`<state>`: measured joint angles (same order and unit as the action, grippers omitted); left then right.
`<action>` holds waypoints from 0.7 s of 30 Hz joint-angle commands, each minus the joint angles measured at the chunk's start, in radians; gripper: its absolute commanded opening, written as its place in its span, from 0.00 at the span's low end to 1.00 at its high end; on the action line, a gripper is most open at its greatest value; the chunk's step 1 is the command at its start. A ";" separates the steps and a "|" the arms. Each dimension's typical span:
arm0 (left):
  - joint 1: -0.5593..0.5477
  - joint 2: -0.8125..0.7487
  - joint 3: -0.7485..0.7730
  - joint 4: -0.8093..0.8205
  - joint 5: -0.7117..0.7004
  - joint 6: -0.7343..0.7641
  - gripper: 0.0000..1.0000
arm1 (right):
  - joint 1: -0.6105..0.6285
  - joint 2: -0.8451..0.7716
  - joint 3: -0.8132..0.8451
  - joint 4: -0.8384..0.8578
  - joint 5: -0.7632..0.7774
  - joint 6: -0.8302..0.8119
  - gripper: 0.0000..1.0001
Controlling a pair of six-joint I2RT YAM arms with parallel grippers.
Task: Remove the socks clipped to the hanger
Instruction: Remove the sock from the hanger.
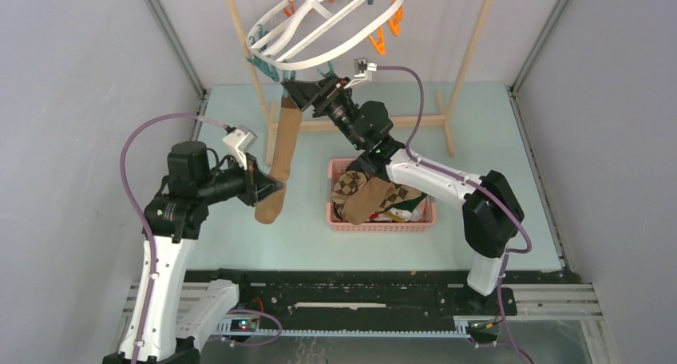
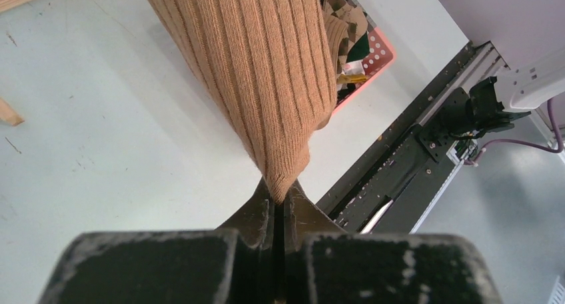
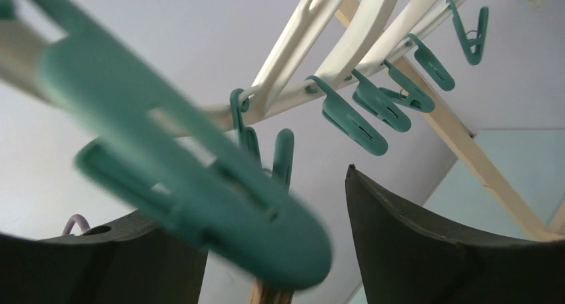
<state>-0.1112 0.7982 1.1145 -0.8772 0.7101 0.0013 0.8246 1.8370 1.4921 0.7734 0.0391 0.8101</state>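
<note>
L gripper (image 2: 278, 201) clamped on the low end of the tan sock (image 2: 260, 71), which runs long-ways up toward 1 o'clock to the teal clip (image 3: 200, 197) under the hanger (image 1: 319, 57), R gripper (image 1: 295, 92) right there w/ jaws apart round it.

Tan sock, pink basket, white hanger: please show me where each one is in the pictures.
tan sock (image 1: 285, 140): top external view, middle of its hanging length.
pink basket (image 1: 375, 225): top external view, near wall.
white hanger (image 1: 307, 63): top external view, near band of the ring.
</note>
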 commanded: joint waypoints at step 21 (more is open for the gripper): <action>-0.041 -0.018 -0.025 0.044 -0.048 0.024 0.00 | 0.082 0.006 0.210 -0.236 0.218 -0.274 0.74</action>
<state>-0.1421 0.7971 1.1114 -0.8585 0.6807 0.0010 0.9157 1.8153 1.6268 0.5686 0.2344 0.5694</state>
